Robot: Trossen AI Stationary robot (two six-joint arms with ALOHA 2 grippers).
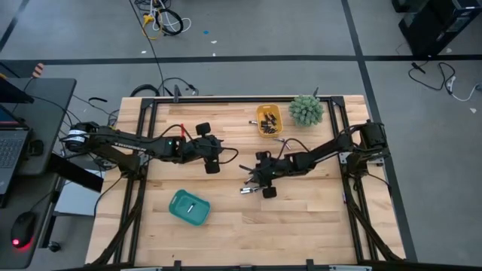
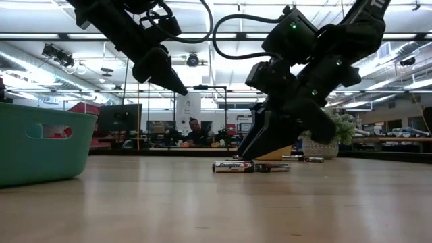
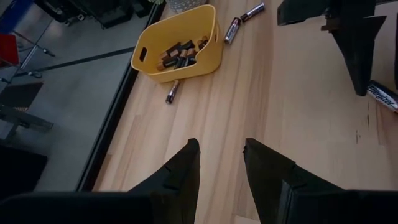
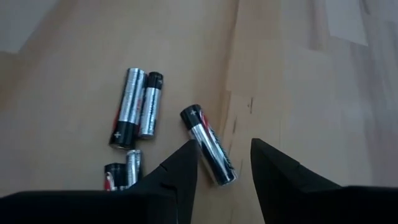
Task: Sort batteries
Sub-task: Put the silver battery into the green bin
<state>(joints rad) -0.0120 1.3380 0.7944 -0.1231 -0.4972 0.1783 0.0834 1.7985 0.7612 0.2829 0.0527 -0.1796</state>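
right claw point(image 4: 224, 163) open, low over silver battery point(image 4: 208, 144) on surface point(image 1: 301, 226), cell between its fingers, long axis 11-to-5 | loose batteries point(image 4: 137, 109) at its 10 o'clock | left claw point(image 3: 221, 163) open, empty, farther

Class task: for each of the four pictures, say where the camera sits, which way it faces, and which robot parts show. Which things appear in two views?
High: overhead, facing down; both arms, wooden table.
Low: table height, facing across; both arms overhead, teal plastic bin.
Left wrist: looks past open left claw at yellow plastic bin.
Right wrist: looks past open right claw at silver-black batteries.
Shared: yellow bin, high and left wrist; batteries, low and right wrist.
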